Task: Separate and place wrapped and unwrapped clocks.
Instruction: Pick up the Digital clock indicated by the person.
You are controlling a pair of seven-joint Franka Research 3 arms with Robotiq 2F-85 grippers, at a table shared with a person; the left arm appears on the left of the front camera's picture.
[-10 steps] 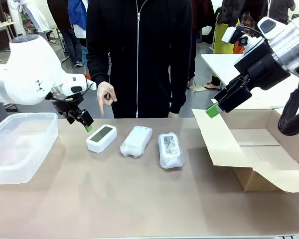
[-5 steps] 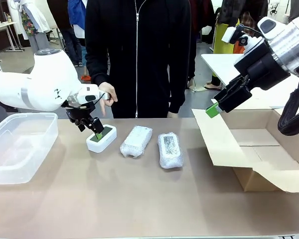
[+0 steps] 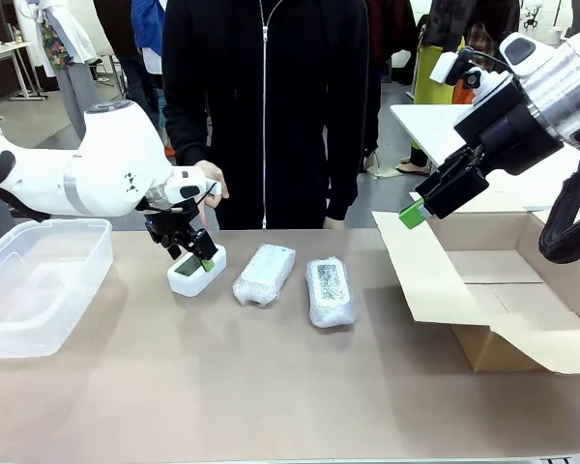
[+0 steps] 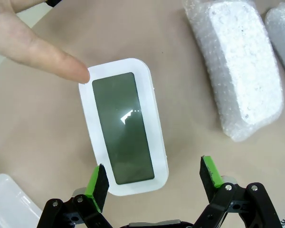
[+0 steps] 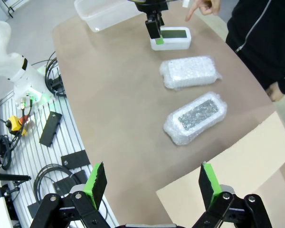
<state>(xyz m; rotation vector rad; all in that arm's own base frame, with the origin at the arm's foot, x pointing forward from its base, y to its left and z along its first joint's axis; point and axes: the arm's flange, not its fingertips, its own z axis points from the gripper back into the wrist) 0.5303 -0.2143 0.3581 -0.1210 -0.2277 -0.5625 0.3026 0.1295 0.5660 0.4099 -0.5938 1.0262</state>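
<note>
Your left arm (image 3: 97, 179) stretches in low from the left, wrist bent so the left gripper (image 3: 195, 261) points steeply down with its jaws spread wide, while your right arm (image 3: 561, 92) holds the right gripper (image 3: 420, 208) high at the right, angled down-left and equally wide open.

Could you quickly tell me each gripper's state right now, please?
Left gripper: open, fingers either side of the white clock, not closed on it.
Right gripper: open, holding nothing.

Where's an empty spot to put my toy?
The wide near strip of table, between the plastic tub and the cardboard box, is bare. It's crowded farther back: left pincer over the white clock, two wrapped bundles beside it.
</note>
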